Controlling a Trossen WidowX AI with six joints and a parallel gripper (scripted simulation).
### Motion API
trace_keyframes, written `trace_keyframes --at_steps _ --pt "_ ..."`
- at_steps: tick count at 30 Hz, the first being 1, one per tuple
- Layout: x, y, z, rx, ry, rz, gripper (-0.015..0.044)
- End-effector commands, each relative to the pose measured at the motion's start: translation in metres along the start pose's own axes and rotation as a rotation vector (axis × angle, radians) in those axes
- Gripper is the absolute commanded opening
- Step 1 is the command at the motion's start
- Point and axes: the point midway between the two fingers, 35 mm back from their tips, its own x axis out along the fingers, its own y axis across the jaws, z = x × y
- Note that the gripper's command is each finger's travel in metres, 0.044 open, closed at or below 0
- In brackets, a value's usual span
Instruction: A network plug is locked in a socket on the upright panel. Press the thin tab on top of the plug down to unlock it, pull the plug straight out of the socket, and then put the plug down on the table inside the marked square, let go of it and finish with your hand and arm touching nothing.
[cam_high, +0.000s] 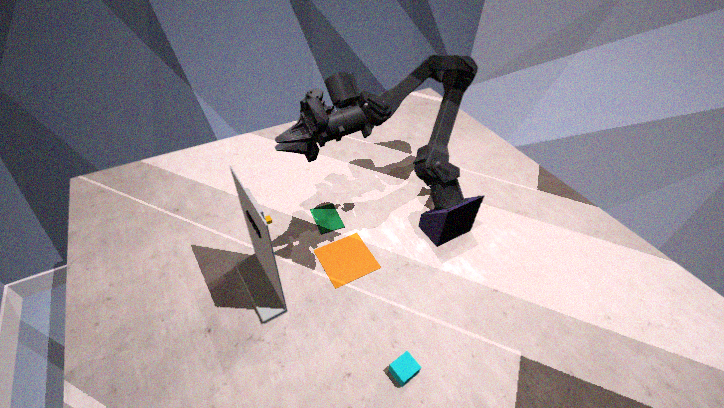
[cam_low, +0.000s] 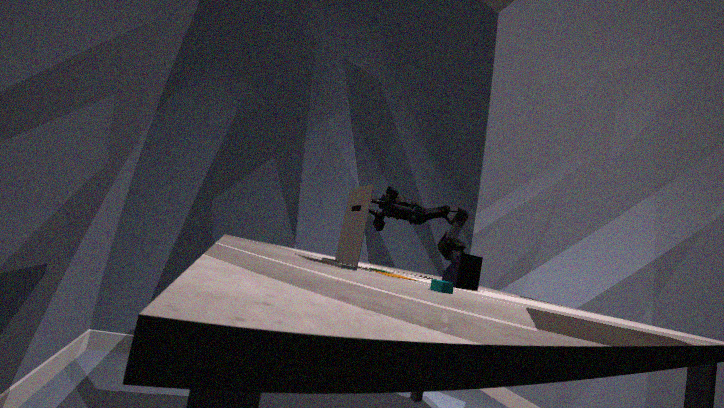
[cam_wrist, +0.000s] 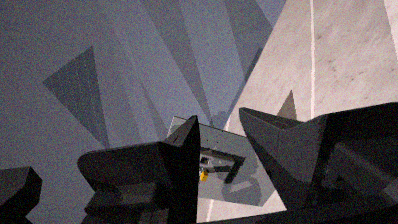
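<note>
So far nothing is done: your gripper (cam_high: 296, 143) hangs half-closed on nothing, the yellow plug (cam_high: 268, 219) in the panel (cam_high: 258, 248).

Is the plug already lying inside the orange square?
No: the orange square lies bare, and the yellow plug sits at the upright panel, apart from the gripper.

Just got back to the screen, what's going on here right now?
The arm's gripper hangs in the air above the table, holding nothing, fingers partly closed. It points toward the upright panel, where the plug sits in its socket. The orange square on the table has nothing on it.
</note>
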Motion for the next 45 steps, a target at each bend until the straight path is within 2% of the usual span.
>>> trace_keyframes --at_steps 1,18,25,45 --pt "-0.001 0.004 -0.03 0.101 0.058 0.039 0.0156" --pt "-0.032 0.017 -0.139 0.51 0.305 0.132 0.0156" --pt "-0.029 0.017 -0.139 0.515 0.307 0.132 0.0156" --pt "0.019 0.021 -0.14 0.506 0.307 0.135 0.0156"
